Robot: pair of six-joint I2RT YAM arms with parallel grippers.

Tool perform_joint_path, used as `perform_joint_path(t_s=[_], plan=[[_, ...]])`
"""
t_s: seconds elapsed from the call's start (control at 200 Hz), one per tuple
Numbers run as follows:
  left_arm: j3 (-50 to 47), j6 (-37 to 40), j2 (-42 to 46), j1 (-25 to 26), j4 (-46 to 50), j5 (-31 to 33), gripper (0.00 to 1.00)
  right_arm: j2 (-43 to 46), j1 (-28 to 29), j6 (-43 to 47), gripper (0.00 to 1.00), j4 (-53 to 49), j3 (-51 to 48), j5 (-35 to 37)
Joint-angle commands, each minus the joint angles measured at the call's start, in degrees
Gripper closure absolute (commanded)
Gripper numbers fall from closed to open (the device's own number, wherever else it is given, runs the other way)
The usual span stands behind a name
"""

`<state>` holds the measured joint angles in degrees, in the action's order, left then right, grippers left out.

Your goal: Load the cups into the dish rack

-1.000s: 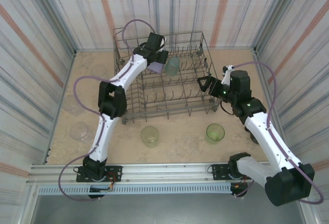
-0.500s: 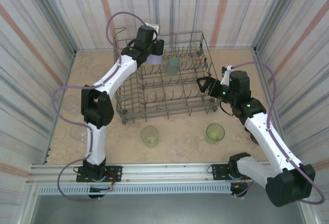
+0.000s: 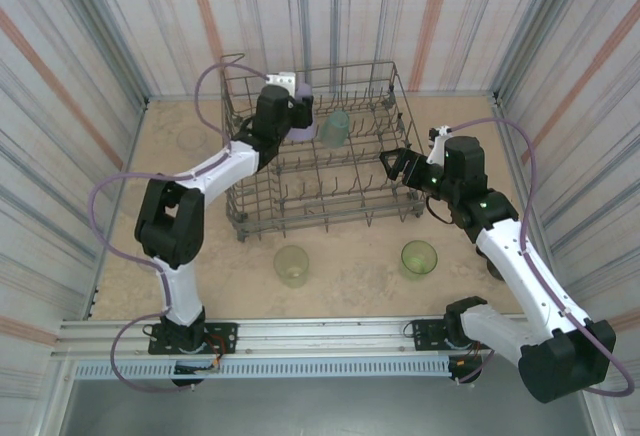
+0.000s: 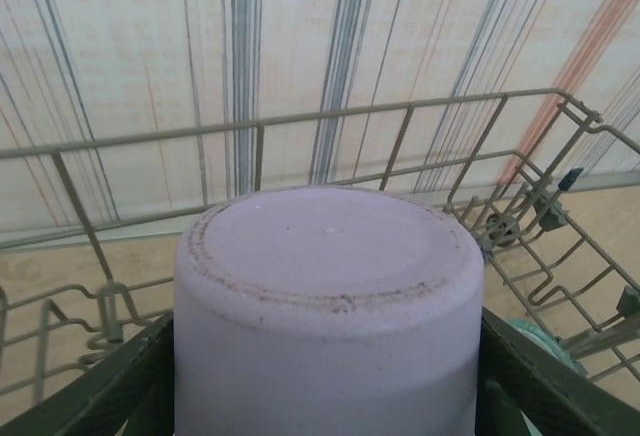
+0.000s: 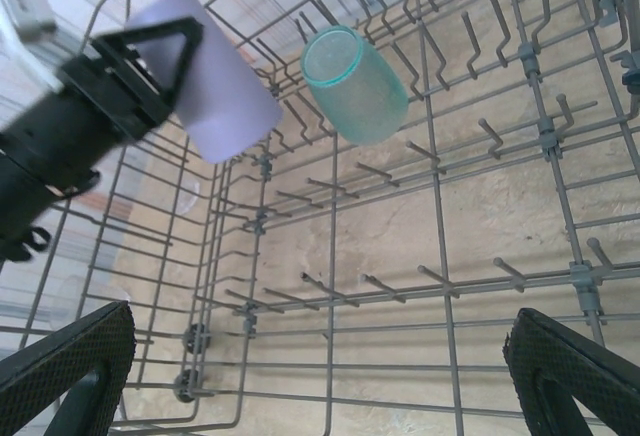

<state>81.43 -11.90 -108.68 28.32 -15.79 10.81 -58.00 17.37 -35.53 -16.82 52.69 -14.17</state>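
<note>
The left hand (image 3: 298,121) grips the tall lavender cup (image 3: 303,134) over the far-left corner of the dish rack (image 3: 330,218), its fingers (image 4: 120,386) pressed against both sides of the cup's wall. The cup's closed base faces mostly up, its mouth down towards the rack. Seen from the right wrist, the lavender cup (image 5: 215,86) slants down above the tines (whether it touches any wire cannot be told).

Just beside it, the teal cup (image 3: 335,128) already lies tilted among the tines in the rack's far row, its closed base turned towards the back wall (image 5: 357,84).

The right hand (image 3: 395,166) hovers at the rack's right edge, fingers (image 5: 70,356) spread wide with nothing between them.

Two yellow-green cups stand upright on the sandy tabletop (image 3: 350,281) in front of the rack: one (image 3: 292,264) near its middle, the other (image 3: 419,258) towards its right corner. A clear cup (image 3: 190,139) sits far left, well apart from the rack.
</note>
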Motion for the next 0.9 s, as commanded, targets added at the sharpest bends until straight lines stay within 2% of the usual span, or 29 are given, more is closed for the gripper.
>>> perform_joint_path(t_s=[0.0, 0.255, 0.506, 0.741, 0.897], plan=[[-3.86, 0.02, 2.58, 2.05, -17.67, 3.35, 1.0, 0.96, 0.39, 0.28, 0.01, -1.8, 1.72, 1.24], [-5.01, 1.8, 2.47, 3.86, -22.81, 7.42, 1.0, 0.86, 0.32, 1.57, 0.01, -2.98, 1.6, 1.64], [-4.62, 8.77, 2.63, 5.65, -25.87, 8.59, 1.0, -0.17, 0.21, 1.82, 0.01, -2.04, 1.01, 0.57], [-6.64, 13.55, 1.12, 5.7, -29.91, 12.15, 1.0, -0.06, 0.05, 2.16, 0.01, -2.34, 1.06, 0.59], [-6.9, 13.48, -0.49, 5.36, -31.34, 11.4, 1.0, -0.61, -0.03, 2.31, 0.01, -2.48, 1.13, 0.38]])
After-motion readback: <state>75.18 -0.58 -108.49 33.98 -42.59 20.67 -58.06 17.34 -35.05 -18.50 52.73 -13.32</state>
